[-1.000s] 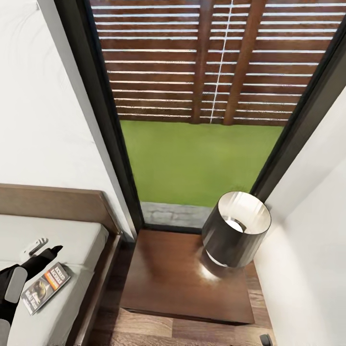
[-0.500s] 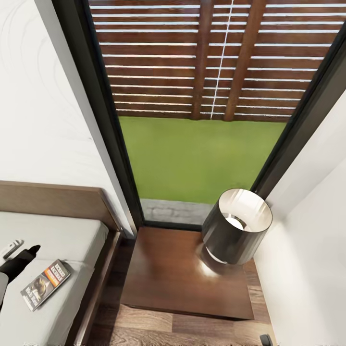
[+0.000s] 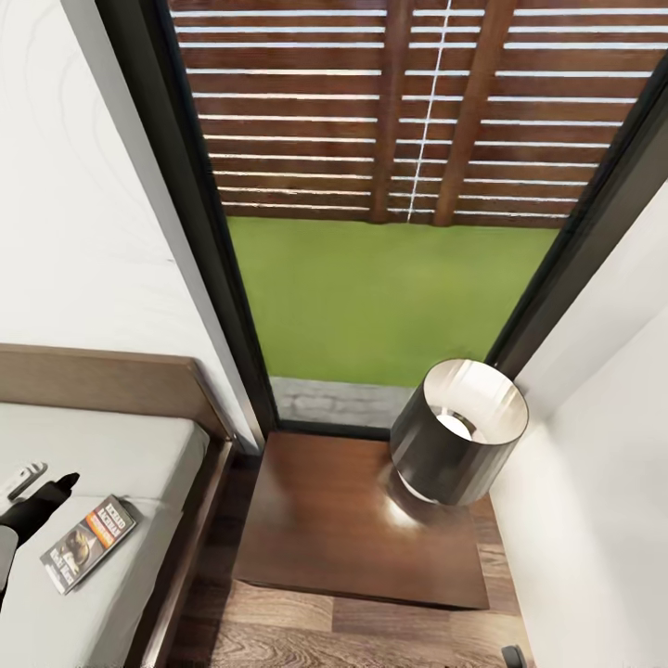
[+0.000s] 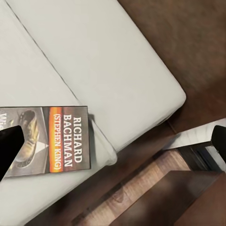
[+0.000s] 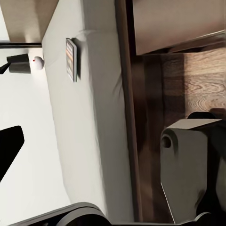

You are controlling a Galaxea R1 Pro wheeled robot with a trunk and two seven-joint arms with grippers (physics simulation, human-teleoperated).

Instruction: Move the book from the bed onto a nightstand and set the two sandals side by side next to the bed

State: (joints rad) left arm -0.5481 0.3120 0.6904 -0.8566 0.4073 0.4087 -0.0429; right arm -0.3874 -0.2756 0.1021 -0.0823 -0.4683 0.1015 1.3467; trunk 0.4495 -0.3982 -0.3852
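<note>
The book (image 3: 88, 543), dark with an orange band, lies flat on the grey mattress of the bed (image 3: 139, 445) near its right edge. My left gripper (image 3: 42, 484) hovers open just left of the book, not touching it. In the left wrist view the book (image 4: 47, 141) lies under one black fingertip (image 4: 9, 147), and the left gripper (image 4: 113, 146) has nothing between its fingers. The nightstand (image 3: 334, 538) stands right of the bed. The right wrist view has the book (image 5: 71, 60) edge-on and the right gripper (image 5: 113, 150) open. The sandals are out of view.
A dark drum-shade lamp (image 3: 459, 445) takes the nightstand's back right corner, leaving bare top in front and to its left. A strip of wood floor (image 3: 209, 557) separates bed frame and nightstand. White wall stands close on the right, a tall window behind.
My left gripper has drawn back to the left, off the book's edge, then held still. The book has not moved. The head view has shifted slightly.
</note>
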